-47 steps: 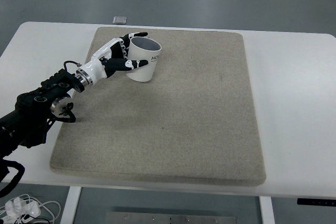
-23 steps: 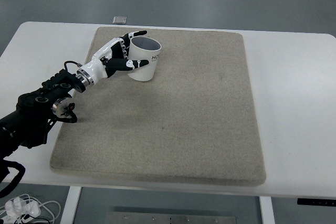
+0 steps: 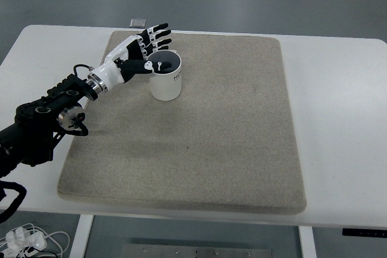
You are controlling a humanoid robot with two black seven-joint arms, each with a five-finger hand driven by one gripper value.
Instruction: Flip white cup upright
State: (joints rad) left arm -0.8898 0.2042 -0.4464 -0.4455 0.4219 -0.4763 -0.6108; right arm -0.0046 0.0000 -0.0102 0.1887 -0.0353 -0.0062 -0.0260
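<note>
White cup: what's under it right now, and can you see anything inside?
The white cup stands upright on the beige mat, which lies on the white table. Its interior looks dark and empty, though the left hand, fingers spread, has its thumb over the rim, hiding part.

Cup (image 3: 165,77) print partly hidden; "HO" readable.

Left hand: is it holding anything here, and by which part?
Nothing is held. The left hand has its fingers spread beside and over the rim of the white cup, which stands upright on the mat.
</note>
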